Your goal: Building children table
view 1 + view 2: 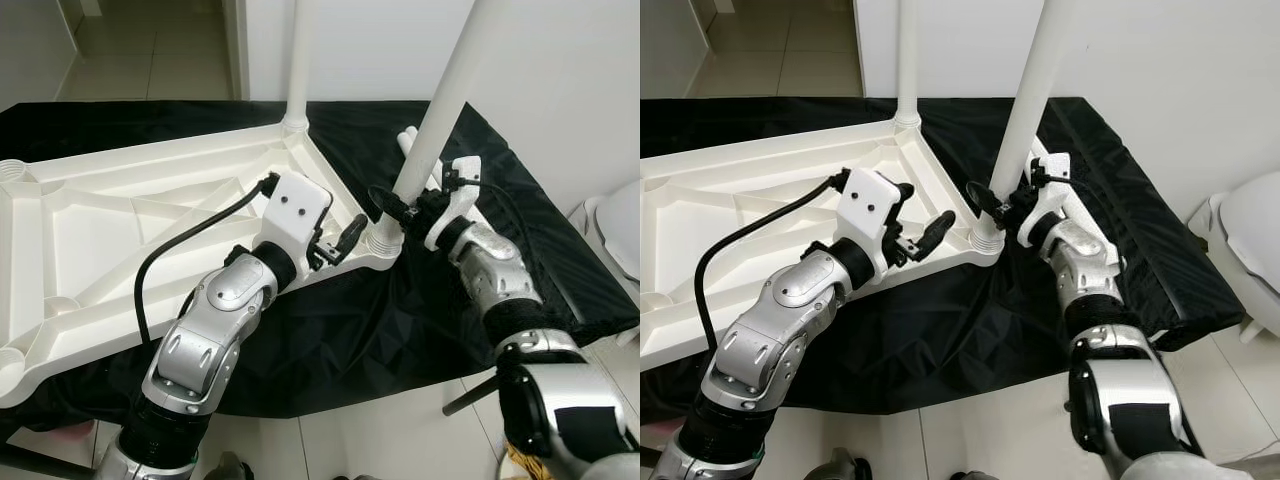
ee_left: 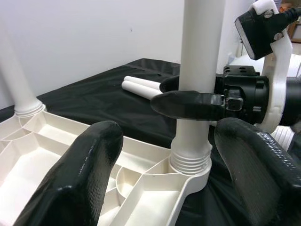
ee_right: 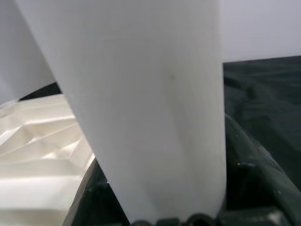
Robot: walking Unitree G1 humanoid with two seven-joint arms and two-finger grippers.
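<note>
Left eye view: my right gripper (image 1: 392, 208) clamps the white plastic table leg (image 1: 446, 95) near its socket; my left gripper (image 1: 338, 245) hovers open beside the upturned white plastic tabletop (image 1: 120, 225).

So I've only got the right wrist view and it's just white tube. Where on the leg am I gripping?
Observer: The right gripper is shut on the leg low down, just above its ribbed collar at the near right corner of the upturned tabletop.
Operator: Is the left one touching anything?
Observer: No. The left gripper is open, beside that same corner, clear of leg and tabletop.
Operator: Any other legs fitted?
Observer: One leg stands in the far corner, and two spare legs lie on the black cloth behind.
</note>
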